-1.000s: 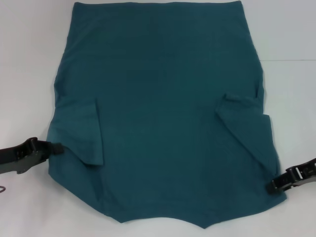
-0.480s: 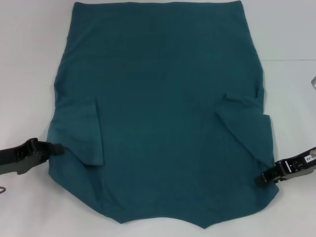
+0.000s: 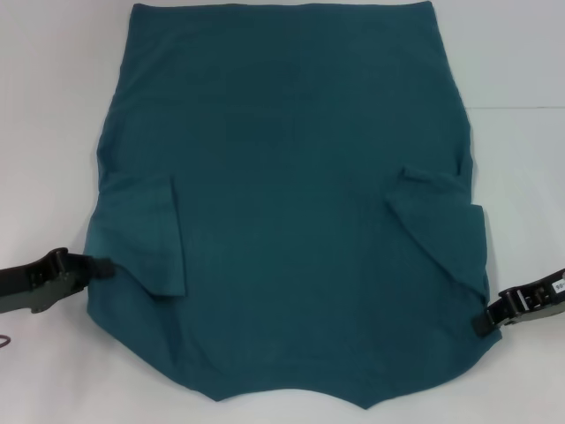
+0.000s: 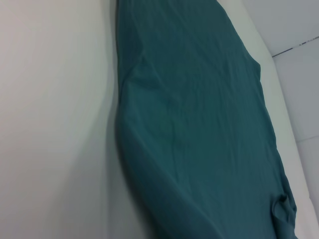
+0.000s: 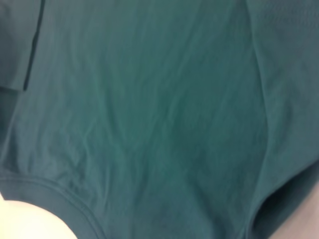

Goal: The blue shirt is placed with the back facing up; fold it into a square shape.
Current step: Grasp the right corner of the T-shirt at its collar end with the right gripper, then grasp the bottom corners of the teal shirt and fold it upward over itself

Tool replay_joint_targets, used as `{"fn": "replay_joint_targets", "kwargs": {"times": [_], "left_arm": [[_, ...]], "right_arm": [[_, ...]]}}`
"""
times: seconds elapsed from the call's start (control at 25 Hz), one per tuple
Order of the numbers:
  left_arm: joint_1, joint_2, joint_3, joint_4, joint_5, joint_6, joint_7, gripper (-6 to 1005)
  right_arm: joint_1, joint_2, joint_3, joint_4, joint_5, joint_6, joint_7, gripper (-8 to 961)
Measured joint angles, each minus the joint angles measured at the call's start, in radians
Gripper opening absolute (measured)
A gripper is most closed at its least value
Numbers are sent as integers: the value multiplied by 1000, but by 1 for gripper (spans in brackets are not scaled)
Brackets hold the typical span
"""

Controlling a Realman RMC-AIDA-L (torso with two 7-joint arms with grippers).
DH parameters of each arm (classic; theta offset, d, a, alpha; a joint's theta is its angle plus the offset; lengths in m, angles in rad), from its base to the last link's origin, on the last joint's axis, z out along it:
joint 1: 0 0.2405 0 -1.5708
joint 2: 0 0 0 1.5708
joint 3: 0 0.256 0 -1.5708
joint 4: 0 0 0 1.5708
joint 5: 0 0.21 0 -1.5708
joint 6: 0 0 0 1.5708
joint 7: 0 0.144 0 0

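One blue shirt (image 3: 287, 203) lies on one white table (image 3: 44, 132); two grippers show, left gripper (image 3: 99, 265) and right gripper (image 3: 481, 323).

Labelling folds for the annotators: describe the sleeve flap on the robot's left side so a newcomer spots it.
On the white table lies the blue shirt. Its left sleeve flap is folded inward, near the left gripper. Unlike the rumpled, angled right sleeve flap, it lies flat with a straight vertical edge.
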Motion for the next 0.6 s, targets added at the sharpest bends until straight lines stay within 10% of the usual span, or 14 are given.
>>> {"fn": "replay_joint_targets", "kwargs": {"times": [0.6], "left_arm": [[56,20,4,136,101,332,10,37]], "right_arm": [[-122,-52,100,-122,84,-359,-96,47]]}}
